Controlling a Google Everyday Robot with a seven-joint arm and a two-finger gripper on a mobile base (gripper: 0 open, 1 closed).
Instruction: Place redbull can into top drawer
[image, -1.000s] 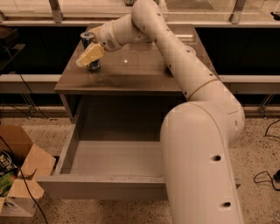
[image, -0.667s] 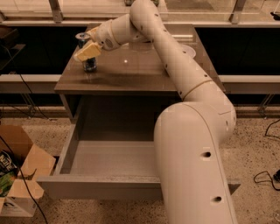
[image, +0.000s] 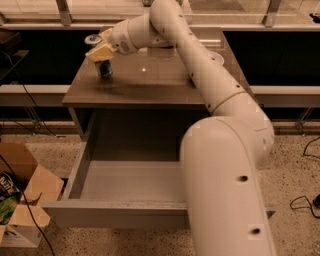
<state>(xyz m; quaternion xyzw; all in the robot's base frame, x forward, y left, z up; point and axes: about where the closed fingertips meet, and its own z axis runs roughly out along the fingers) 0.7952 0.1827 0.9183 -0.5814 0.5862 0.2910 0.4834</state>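
Note:
The redbull can (image: 105, 69) stands near the left edge of the brown tabletop (image: 150, 80). Its blue lower part and silver top show. My gripper (image: 101, 50) is at the can, reaching in from the right, and covers the can's middle. The can's base looks to be at the tabletop. The top drawer (image: 125, 180) is pulled wide open below the table's front edge. Its pale grey inside holds nothing. My arm's large white lower link (image: 225, 190) hides the drawer's right part.
An open cardboard box (image: 22, 195) with packets sits on the floor to the left of the drawer. Black cables (image: 302, 200) lie on the floor at the right. A low ledge and dark window panels run behind the table.
My gripper has shifted a little left and up at the can. The can stays in about the same spot on the table. The drawer stays open.

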